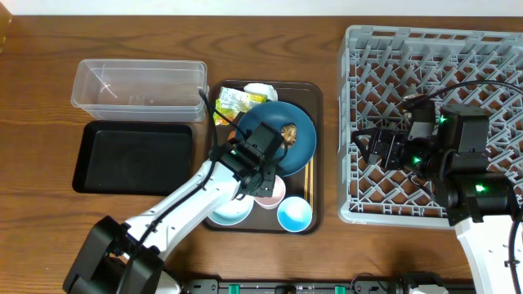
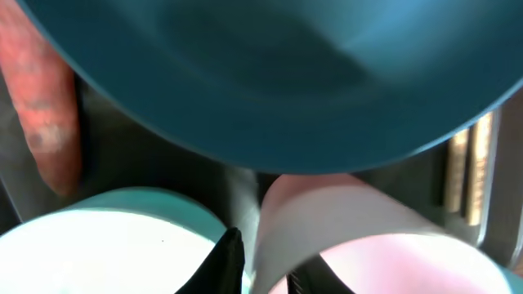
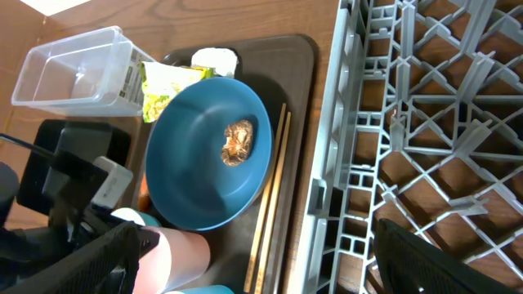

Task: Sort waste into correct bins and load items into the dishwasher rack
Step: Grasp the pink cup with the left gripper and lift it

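Grey lattice-floored dishwasher rack (image 1: 433, 49) fills the right of the table and holds none of the dishes. To its left, the dark brown serving tray (image 1: 315, 122) carries the large dark blue dish (image 1: 298, 147) with a small brown food lump (image 1: 288, 131) in its centre. The yellow-green wrapper (image 1: 232, 100) and crumpled white paper (image 1: 261, 89) lie at the tray's far edge. The pink cup (image 1: 274, 194), white-and-light-blue bowl (image 1: 227, 211) and blue cup (image 1: 294, 214) stand along its near edge, and the wooden chopsticks (image 1: 308, 175) lie beside the dish toward the rack. The clear tub (image 1: 139, 82) and the black tray (image 1: 135, 155) sit left of the serving tray. In the left wrist view, an orange carrot piece (image 2: 45, 106) lies beside the dish. The left gripper (image 2: 261, 273) straddles the pink cup's wall, one finger outside and one inside; whether it is clamped cannot be told. The right gripper (image 1: 372, 147) hovers over the rack's left side, fingers spread wide and holding nothing.
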`<state>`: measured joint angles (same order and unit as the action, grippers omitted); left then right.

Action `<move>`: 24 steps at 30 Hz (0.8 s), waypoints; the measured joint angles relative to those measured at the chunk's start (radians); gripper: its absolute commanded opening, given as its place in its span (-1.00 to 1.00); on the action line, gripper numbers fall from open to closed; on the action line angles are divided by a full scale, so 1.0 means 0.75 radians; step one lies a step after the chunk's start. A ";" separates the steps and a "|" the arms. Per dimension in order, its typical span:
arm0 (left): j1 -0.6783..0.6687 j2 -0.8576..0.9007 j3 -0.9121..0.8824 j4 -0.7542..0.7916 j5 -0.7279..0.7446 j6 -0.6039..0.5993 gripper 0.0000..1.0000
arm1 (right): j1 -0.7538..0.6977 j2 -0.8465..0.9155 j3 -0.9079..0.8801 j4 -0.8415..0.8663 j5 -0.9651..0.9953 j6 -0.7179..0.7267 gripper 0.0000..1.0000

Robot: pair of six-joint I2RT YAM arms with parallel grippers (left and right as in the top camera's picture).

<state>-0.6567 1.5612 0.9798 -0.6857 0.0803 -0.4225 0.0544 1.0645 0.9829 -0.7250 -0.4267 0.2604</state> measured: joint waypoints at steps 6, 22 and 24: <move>0.000 0.003 -0.013 0.013 -0.008 0.004 -0.88 | 0.000 0.000 0.000 0.001 0.001 0.000 0.68; -0.001 -0.108 -0.011 -0.052 -0.007 0.004 -0.88 | 0.000 0.000 0.000 0.001 0.001 0.004 0.65; -0.001 -0.186 -0.005 -0.073 -0.007 0.003 -0.88 | 0.000 0.000 0.000 0.003 0.001 0.004 0.65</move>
<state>-0.6575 1.4220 0.9760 -0.7406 0.0750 -0.4202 0.0544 1.0645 0.9829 -0.7231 -0.4259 0.2634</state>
